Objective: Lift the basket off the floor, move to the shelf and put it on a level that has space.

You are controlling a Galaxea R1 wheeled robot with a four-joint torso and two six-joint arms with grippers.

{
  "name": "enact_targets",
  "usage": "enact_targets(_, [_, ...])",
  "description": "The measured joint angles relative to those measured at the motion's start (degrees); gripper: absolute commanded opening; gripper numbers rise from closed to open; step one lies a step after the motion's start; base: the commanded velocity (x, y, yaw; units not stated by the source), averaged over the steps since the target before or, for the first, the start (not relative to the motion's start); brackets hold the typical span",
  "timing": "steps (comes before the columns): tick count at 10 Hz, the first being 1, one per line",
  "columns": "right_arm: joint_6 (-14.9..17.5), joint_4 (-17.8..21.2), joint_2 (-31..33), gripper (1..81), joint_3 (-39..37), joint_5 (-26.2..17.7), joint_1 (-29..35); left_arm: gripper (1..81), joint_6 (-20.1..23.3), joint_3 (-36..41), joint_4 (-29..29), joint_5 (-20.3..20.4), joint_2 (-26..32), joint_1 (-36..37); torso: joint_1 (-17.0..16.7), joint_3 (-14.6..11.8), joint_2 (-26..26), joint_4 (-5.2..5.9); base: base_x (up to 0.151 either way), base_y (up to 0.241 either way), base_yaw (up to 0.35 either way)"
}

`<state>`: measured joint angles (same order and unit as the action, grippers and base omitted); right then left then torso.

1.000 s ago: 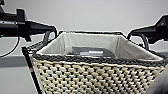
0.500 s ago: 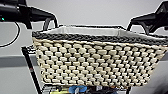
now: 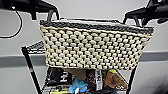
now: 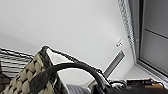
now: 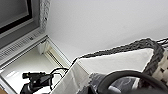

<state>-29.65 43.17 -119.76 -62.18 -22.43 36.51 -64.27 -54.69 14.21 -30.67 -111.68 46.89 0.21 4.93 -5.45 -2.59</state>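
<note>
Basket [image 3: 96,46]: a rectangular woven basket in cream-and-black check with a dark braided rim, taking up the middle of the head view. It is held up high between the two arms, in front of the rack's upper part. Its underside shows below the top tier's edge; whether it touches the wire cannot be told.

Basket handles: a black loop handle [image 4: 72,68] arches large across the lower part of the left wrist view, over the checkered wall and pale lining. The other loop handle [image 5: 130,77] arches across the lower right of the right wrist view, above the pale fabric lining [image 5: 117,61].

Left claw [image 3: 52,13]: at the upper left of the head view, down at the basket's left end by the rim. Its fingers are clamped on the handle.

Right claw [image 3: 135,18]: at the upper right of the head view, at the basket's right end. It is clamped on the other handle.

Shelf [image 3: 30,65]: a black wire rack behind and under the basket, with a post at the lower left.

Top level [image 3: 36,46]: a wire-grid corner sticks out left of the basket.

Lower tier: crowded with mixed things; a blue toy [image 3: 77,86] lies at the bottom centre.

Background: a pale wall [image 3: 100,10] behind the rack.
</note>
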Motion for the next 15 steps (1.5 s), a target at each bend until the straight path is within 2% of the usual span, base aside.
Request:
enact_targets(2, [0.10,-1.05,-1.88,1.0,-2.83,-1.05,-0.66,1.0,0.57,-4.16,-0.20,-1.33,-2.49,-0.17,0.04,0.02,0.02,0.00,0.000,0.000,0.000])
enact_targets(8, [0.68,-2.96,-10.58,1.0,-18.02,-3.69,-1.04,1.0,3.22,-16.14,-1.13,-3.32,-10.62,-4.35,0.06,0.04,0.04,0.00,0.000,0.000,0.000])
enact_targets(13, [1.10,-7.92,-17.94,1.0,-28.94,-5.66,-4.27,1.0,7.46,-25.82,-1.57,-4.05,-15.84,-9.29,0.13,0.13,0.09,0.00,0.000,0.000,0.000])
enact_targets(15, [2.50,-9.16,-21.58,1.0,-33.43,-5.74,-5.92,1.0,9.17,-29.85,-1.87,-4.16,-17.10,-10.75,0.13,0.13,0.09,0.00,0.000,0.000,0.000])
